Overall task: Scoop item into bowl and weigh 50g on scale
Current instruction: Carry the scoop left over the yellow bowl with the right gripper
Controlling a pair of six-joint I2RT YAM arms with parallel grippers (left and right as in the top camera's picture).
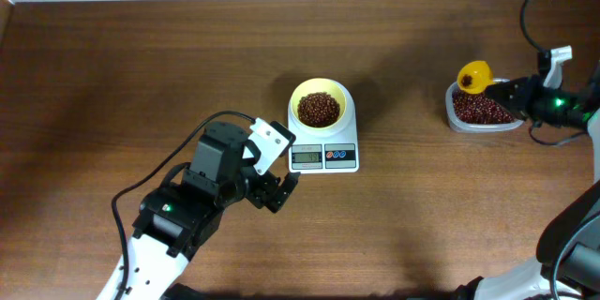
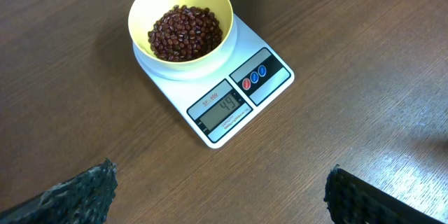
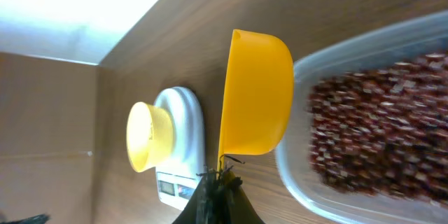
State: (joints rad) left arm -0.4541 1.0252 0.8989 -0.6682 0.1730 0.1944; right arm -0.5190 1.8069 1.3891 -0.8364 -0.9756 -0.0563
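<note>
Left to right: our left end effector (image 1: 279, 189) sits well above the surface (image 1: 112, 75), jaws wide apart, holding nothing, just beside the front-left corner of the scale (image 1: 323, 157). Left wrist view has the scale dead ahead, framed by the two fingers (image 2: 77, 190)

Scale's long axis runs near-to-far: display (image 2: 224, 106) at our end, bowl (image 1: 319, 85) upright on the far end. Beans (image 1: 318, 109) cover the bowl's bottom, well below the rim. Display looks like 49 in the left wrist view; digits are small, we won't swear to it. If right, we judge we're a few beans short of target

Well apart to the right: clear container (image 1: 454, 120) with the bean stock (image 1: 483, 108). The scoop (image 1: 473, 77) hangs over its far-left corner. Right end effector (image 1: 504, 96) is clamped tight on the scoop's tail end. Scoop's long axis runs roughly left-right, cup end pointing left towards the bowl, tail running right into the end effector. Right wrist view shows the cup rolled on its side, back to the camera, so we can't tell if it carries beans

Key relation: bowl lies left of the scoop, slightly nearer us. Left arm is nearer the bowl but empty; right arm has the tool, so the top-up is its job. We'd want a small load and a slow tip
</note>
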